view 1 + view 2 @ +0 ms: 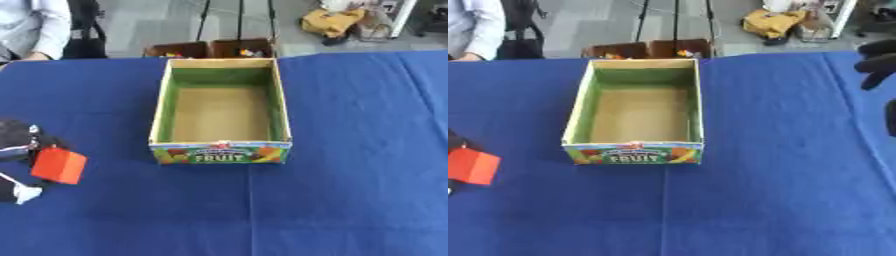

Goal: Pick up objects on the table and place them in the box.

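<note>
Left hand (19,145) curled on red block (59,165) | box (160,112) empty

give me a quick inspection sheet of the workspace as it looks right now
surface: table under a blue cloth, bare apart from the items below
job's things: open fruit box at centre, nothing seen inside; red block at the left edge
clutter: nothing seen
hands: left hand curled round the red block; right hand at the right edge, fingers open, holding nothing
cables: nothing seen
surroundings: two small brown bins behind the table, tripod legs, yellow bag on the floor
</note>
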Robot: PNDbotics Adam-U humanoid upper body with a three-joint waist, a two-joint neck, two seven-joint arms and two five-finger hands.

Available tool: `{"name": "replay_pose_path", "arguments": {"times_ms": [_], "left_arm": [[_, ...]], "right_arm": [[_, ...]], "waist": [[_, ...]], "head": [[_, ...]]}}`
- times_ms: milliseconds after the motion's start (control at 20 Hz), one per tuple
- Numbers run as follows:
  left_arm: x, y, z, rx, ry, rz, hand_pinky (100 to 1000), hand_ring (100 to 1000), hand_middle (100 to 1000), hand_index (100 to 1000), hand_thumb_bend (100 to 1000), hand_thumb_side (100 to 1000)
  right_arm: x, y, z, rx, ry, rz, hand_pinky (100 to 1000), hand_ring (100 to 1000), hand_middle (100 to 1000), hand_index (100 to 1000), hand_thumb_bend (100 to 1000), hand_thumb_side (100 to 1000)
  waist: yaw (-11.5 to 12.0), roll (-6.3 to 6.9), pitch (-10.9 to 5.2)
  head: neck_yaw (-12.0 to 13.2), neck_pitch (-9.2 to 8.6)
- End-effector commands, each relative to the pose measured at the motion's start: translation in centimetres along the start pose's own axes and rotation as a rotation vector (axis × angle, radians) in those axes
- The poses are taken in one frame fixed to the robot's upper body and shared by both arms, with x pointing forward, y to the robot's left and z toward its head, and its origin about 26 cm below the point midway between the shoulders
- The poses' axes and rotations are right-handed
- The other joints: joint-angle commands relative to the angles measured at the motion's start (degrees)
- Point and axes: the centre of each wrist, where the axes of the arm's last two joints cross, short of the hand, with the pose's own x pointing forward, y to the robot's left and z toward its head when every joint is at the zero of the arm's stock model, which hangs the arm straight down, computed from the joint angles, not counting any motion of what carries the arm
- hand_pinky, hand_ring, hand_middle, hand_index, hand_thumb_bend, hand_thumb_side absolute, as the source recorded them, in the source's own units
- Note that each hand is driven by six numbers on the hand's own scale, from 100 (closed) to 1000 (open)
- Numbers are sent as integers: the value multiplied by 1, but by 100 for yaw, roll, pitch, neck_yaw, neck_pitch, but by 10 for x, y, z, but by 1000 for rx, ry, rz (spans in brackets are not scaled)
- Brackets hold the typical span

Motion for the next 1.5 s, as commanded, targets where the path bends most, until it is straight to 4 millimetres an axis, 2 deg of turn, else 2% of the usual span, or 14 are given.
{"name": "replay_pose_path", "arguments": {"times_ms": [50, 200, 500, 900, 1200, 1500], "left_arm": [[3, 31, 13, 97, -8, -25, 270, 469, 414, 633, 100, 285], [12, 53, 17, 171, -44, -41, 256, 460, 407, 628, 100, 245], [26, 93, 15, 290, -118, -39, 243, 449, 401, 626, 100, 244], [38, 136, -16, 396, -212, 37, 221, 431, 389, 618, 100, 246], [43, 146, -51, 404, -238, 103, 210, 422, 382, 612, 100, 246], [45, 133, -94, 342, -217, 175, 209, 423, 381, 610, 100, 269]], "right_arm": [[3, -8, -4, -10, -19, 28, 652, 712, 411, 668, 309, 1000], [3, -8, -4, -11, -16, 30, 653, 712, 411, 668, 306, 1000], [3, -8, -4, -5, -13, 29, 655, 712, 409, 667, 306, 1000], [4, -6, -8, -4, -33, 11, 656, 713, 409, 667, 301, 1000], [4, -5, -12, -6, -49, -3, 658, 714, 407, 667, 305, 1000], [5, -3, -17, -11, -66, -18, 658, 714, 405, 666, 303, 1000]], "waist": [[11, 103, -72], [8, 128, -89], [-50, 199, -119], [-302, 313, -111], [-510, 403, -51], [-672, 439, 7]], "head": [[-29, -11], [-33, 3], [-20, 10], [65, -82], [170, -216], [255, -354]]}}
